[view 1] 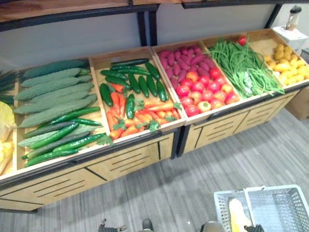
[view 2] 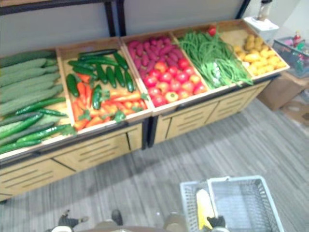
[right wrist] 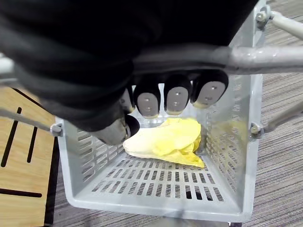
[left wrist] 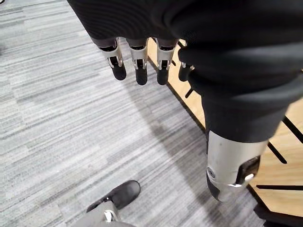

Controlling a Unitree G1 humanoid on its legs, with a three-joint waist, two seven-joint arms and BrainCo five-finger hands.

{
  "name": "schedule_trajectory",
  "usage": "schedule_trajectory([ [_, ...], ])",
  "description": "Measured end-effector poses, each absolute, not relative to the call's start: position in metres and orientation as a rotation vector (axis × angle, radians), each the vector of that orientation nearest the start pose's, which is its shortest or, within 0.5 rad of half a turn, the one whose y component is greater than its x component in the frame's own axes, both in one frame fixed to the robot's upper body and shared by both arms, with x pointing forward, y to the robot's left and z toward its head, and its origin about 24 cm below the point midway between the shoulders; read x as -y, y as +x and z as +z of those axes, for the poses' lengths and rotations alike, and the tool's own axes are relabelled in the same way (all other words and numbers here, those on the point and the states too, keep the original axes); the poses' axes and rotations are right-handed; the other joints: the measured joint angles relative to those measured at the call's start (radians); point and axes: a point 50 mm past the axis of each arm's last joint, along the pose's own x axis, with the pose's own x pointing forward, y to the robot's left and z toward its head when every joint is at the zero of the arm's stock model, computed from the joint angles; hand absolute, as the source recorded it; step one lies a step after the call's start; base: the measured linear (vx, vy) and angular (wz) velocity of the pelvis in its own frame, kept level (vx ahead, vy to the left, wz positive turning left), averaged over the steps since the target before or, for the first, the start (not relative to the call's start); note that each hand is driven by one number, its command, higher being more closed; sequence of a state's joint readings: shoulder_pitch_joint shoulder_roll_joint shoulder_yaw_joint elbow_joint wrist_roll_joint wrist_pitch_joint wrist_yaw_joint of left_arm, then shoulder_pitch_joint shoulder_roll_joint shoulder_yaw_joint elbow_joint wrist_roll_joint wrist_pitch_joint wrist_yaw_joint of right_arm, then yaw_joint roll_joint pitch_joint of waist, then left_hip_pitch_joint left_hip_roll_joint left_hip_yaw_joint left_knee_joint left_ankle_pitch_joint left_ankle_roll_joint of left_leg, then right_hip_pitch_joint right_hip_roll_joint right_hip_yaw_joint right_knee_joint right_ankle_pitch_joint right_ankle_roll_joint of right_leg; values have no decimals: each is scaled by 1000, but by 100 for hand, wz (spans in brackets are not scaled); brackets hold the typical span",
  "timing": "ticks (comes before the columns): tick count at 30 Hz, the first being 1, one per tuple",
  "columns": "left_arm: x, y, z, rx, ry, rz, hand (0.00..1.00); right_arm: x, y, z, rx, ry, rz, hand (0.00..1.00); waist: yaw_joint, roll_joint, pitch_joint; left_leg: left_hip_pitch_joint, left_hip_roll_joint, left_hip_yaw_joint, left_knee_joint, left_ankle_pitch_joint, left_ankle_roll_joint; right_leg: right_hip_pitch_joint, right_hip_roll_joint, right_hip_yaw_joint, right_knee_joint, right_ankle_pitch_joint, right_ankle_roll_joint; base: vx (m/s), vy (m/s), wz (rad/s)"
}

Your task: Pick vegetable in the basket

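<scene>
Fingers (right wrist: 176, 99) of the right hand (right wrist: 147, 97), right wrist view: curled round the grey handle (right wrist: 265, 54) of the basket (right wrist: 156, 201). The basket holds one pale yellow vegetable (right wrist: 165, 142), possibly a leafy head, lying on its bottom by the far wall. Hung from a single grip, the basket may swing or tip, and the piece may slide.

Left wrist view: left hand (left wrist: 137, 56), fingers (left wrist: 116, 66) straight and a little apart, holding nothing, above the grey floor (left wrist: 57, 118) beside the wooden stand front (left wrist: 284, 137).

Eye views: sloped display surface (view 1: 100, 63) with cucumbers (view 1: 135, 79), carrots (view 1: 145, 113) and tomatoes (view 1: 205, 92) piled loosely, well apart from the basket. Judged risks: a clumsy pull could send neighbouring pieces rolling over the front lip, and stepping closer could knock the basket against the stand.
</scene>
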State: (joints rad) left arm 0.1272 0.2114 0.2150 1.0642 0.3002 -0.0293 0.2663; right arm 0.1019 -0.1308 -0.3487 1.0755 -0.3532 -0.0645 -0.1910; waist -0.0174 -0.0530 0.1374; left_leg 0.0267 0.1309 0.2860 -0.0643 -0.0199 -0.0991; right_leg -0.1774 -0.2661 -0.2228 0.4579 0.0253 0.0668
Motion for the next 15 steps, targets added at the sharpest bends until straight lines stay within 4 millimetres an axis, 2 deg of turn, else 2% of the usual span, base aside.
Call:
schedule_trajectory([
  [3, -274, 66, -147, -1144, 483, 416, 0, 243, 78, -155, -1109, -336, -355, 100, 0, -20, -4, 9, -4, -3, -7, 13, 2, -3, 2, 8, -11, 3, 4, 118, -6, -3],
  [5, -270, 69, -148, -1137, 472, 414, 0, 243, 80, -154, -1104, -336, -357, 100, -8, -19, -2, 6, -5, -21, -6, 24, 19, -12, -1, 17, 15, 7, 11, 127, -24, 12],
  [6, -270, 73, -147, -1127, 469, 417, 0, 243, 81, -154, -1101, -335, -357, 100, -10, -10, 3, 7, 4, -33, -6, 24, 21, -30, 2, 37, 30, -10, 18, 133, -70, 28],
  [7, -271, 77, -146, -1115, 470, 424, 0, 240, 80, -155, -1107, -328, -350, 100, -7, -8, 3, 6, 18, -44, -5, 23, 19, -20, 27, 62, -31, -60, 25, 104, -82, 29],
  [9, -275, 81, -144, -1105, 474, 437, 0, 237, 81, -156, -1109, -322, -342, 100, -10, -14, 2, -7, 24, -75, -2, 24, 5, -9, 49, 69, -155, -59, 27, 88, -160, 44],
  [10, -276, 85, -143, -1096, 476, 442, 0, 236, 80, -157, -1116, -321, -340, 100, -8, -31, 7, -8, 11, -87, -2, 27, -8, 1, 47, 68, -224, -27, 61, 88, -217, 52],
  [11, -277, 85, -142, -1096, 476, 447, 0, 237, 79, -157, -1124, -322, -343, 100, -8, -41, 9, -4, 5, -99, -3, 27, -15, 17, 44, 59, -225, -58, 80, 112, -235, 39],
  [12, -269, 84, -145, -1103, 449, 444, 0, 243, 85, -155, -1113, -339, -348, 100, -7, -25, 14, -6, 9, -106, -6, 34, -27, 29, 51, 55, -243, -94, 85, 94, -224, 15],
  [13, -259, 83, -149, -1115, 418, 438, 0, 250, 94, -151, -1088, -357, -354, 100, -5, 1, 30, -8, 28, -108, -10, 41, -38, 32, 70, 40, -248, -105, 79, 80, -206, 8],
  [14, -255, 81, -151, -1126, 404, 435, 0, 253, 97, -149, -1080, -364, -358, 100, -6, 9, 35, -8, 38, -110, -13, 45, -45, 34, 80, 33, -251, -106, 76, 38, -178, 12],
  [15, -249, 76, -154, -1151, 385, 429, 0, 258, 96, -148, -1082, -372, -367, 100, -6, 32, 32, -6, 59, -117, -18, 51, -54, 50, 99, 12, -260, -111, 68, 47, -180, 31],
])
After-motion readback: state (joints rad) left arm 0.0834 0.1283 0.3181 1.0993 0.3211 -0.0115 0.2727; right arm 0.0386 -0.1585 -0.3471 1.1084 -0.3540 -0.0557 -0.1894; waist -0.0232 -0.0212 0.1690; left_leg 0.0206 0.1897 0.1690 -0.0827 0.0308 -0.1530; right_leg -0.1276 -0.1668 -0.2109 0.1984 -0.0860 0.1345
